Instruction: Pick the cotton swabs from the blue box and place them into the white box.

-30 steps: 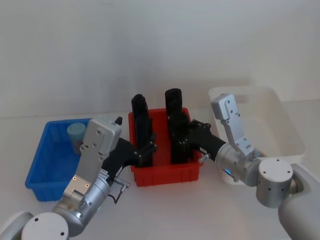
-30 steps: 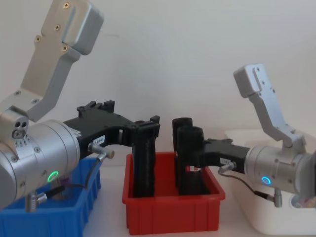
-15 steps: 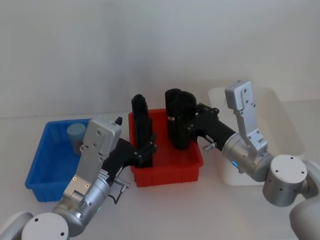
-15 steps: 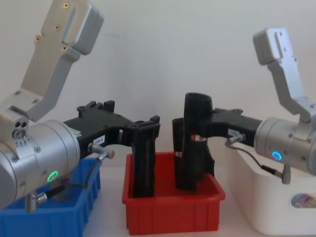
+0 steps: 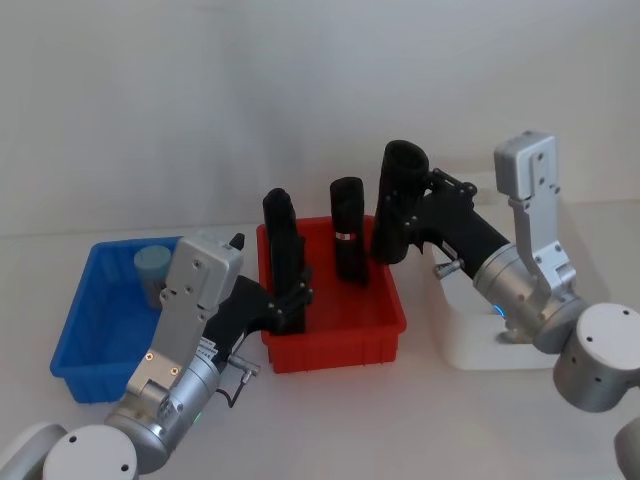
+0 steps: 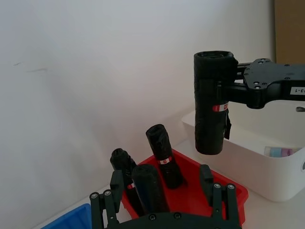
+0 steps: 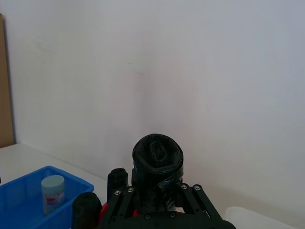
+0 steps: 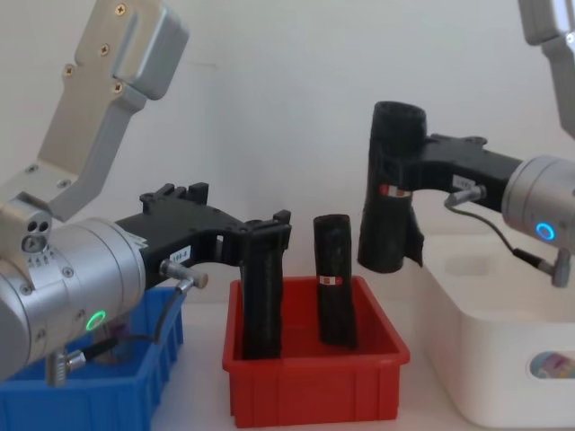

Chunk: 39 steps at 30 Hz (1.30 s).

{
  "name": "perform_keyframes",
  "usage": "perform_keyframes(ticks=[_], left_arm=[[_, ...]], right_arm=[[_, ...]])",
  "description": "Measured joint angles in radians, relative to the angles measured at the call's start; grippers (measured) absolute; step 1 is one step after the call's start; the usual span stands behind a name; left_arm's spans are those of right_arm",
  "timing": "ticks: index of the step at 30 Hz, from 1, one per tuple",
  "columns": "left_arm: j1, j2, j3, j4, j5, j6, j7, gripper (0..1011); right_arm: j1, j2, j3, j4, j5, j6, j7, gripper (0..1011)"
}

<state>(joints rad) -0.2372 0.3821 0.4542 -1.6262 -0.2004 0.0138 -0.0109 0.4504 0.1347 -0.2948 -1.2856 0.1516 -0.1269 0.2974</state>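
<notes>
1. One tub of cotton swabs [image 5: 152,266] stands upright in the far corner of the blue box [image 5: 95,340], at the left end of the table. Nothing is touching it.
2. Another labelled tub shows low inside the white box [image 8: 503,359] at the right end, so I judge at least one is already across.
3. The right gripper [image 5: 398,214] has its jaws clamped on a tall black roll [image 8: 390,198], holding it upright in the air, clear of the red bin [image 5: 335,340] and near the white box's rim. This is not a swab tub.
4. The left gripper [image 5: 293,297] sits at the red bin, with its jaws either side of a black roll standing at the left of the bin; I cannot tell whether they are pressing it.
5. A third black roll [image 5: 348,241] stands loose in the middle of the red bin.
6. Risks as I see them:
   - The carried roll may end up in the white box, which the task never asked for.
   - If the roll is dropped there, it could land on the tub already inside.
   - If the left arm lifts, the roll between its jaws could tip out of the bin.
   - The swab tub in the blue box may simply be left behind.
</notes>
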Motion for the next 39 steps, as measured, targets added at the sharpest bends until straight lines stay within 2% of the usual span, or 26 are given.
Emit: perform_keyframes(ticks=[6, 15, 26, 31, 32, 33, 38, 39], left_arm=[[0.0, 0.0, 0.0, 0.0, 0.0, 0.0, 0.0, 1004], [0.0, 0.0, 0.0, 0.0, 0.0, 0.0, 0.0, 1004], [0.0, 0.0, 0.0, 0.0, 0.0, 0.0, 0.0, 1004], [0.0, 0.0, 0.0, 0.0, 0.0, 0.0, 0.0, 1004], [0.0, 0.0, 0.0, 0.0, 0.0, 0.0, 0.0, 1004], [0.0, 0.0, 0.0, 0.0, 0.0, 0.0, 0.0, 1004], [0.0, 0.0, 0.0, 0.0, 0.0, 0.0, 0.0, 1004], [0.0, 0.0, 0.0, 0.0, 0.0, 0.0, 0.0, 1004]], right_arm=[[-0.024, 0.019, 0.012, -0.061, -0.006, 0.032, -0.045, 352], [-0.058, 0.055, 0.043, -0.143, -0.013, 0.118, -0.13, 352], [-0.076, 0.083, 0.072, -0.171, -0.002, 0.199, -0.174, 352], [-0.077, 0.089, 0.081, -0.164, 0.011, 0.214, -0.175, 498], [-0.077, 0.09, 0.082, -0.163, 0.013, 0.215, -0.175, 498], [-0.077, 0.091, 0.084, -0.159, 0.016, 0.218, -0.174, 557], [-0.075, 0.093, 0.088, -0.149, 0.025, 0.225, -0.17, 695], [-0.074, 0.094, 0.089, -0.146, 0.028, 0.226, -0.169, 752]])
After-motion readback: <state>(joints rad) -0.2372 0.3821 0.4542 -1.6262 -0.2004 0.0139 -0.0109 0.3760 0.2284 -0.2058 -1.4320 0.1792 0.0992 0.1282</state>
